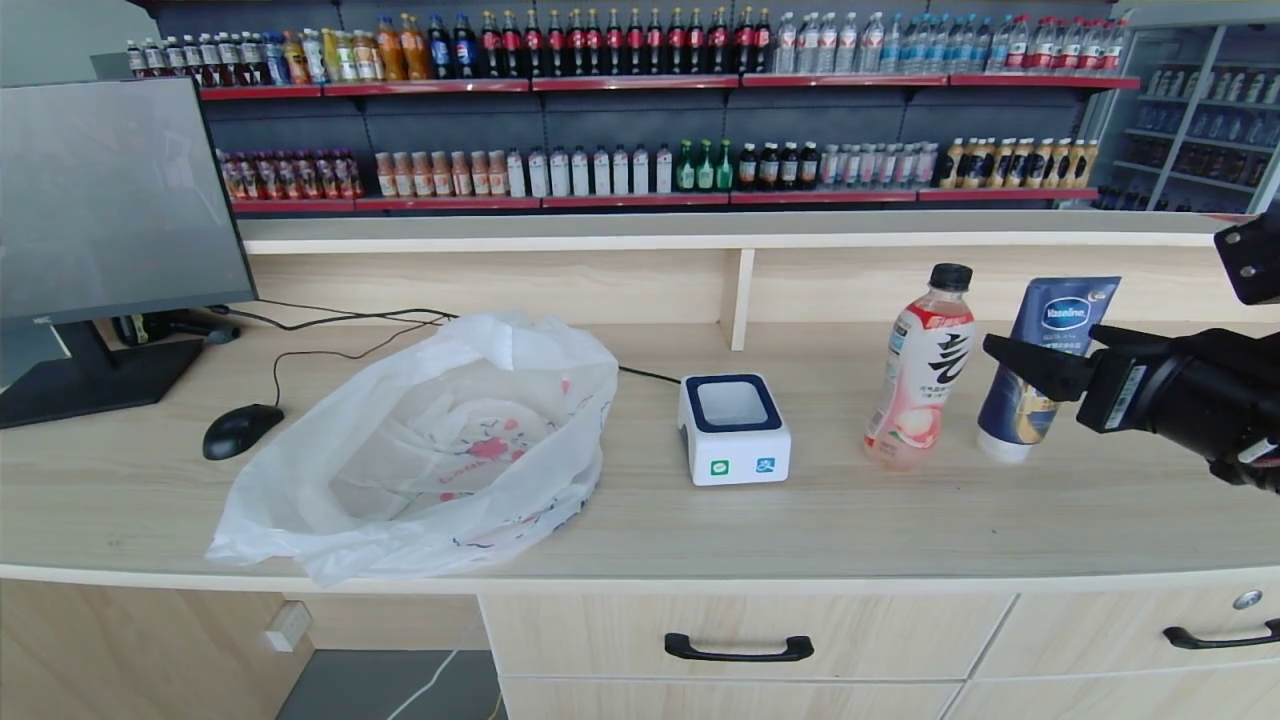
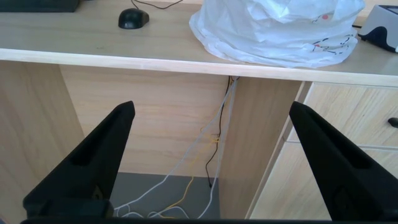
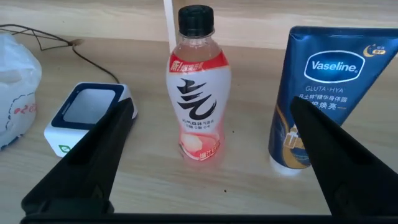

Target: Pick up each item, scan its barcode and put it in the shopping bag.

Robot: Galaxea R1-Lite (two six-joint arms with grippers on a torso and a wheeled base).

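A pink drink bottle (image 1: 920,370) with a black cap stands upright on the wooden counter (image 1: 900,520), to the right of the white barcode scanner (image 1: 735,430). A blue lotion tube (image 1: 1065,310) stands cap down just right of the bottle. My right gripper (image 1: 1045,345) hovers open at the counter's right end, in front of the tube and pointing at the two items; in its wrist view the bottle (image 3: 198,93) sits between the spread fingers (image 3: 93,162), with the tube (image 3: 323,81) and scanner (image 3: 87,115) to either side. The white shopping bag (image 1: 430,450) lies open left of the scanner. My left gripper (image 2: 211,106) hangs open below the counter edge.
A monitor (image 1: 110,200) and a black mouse (image 1: 240,430) with cables occupy the counter's left end. A raised back ledge with an upright divider (image 1: 740,300) runs behind the items. Drinks shelves (image 1: 640,90) fill the far wall. Drawers with black handles (image 1: 738,648) sit under the counter.
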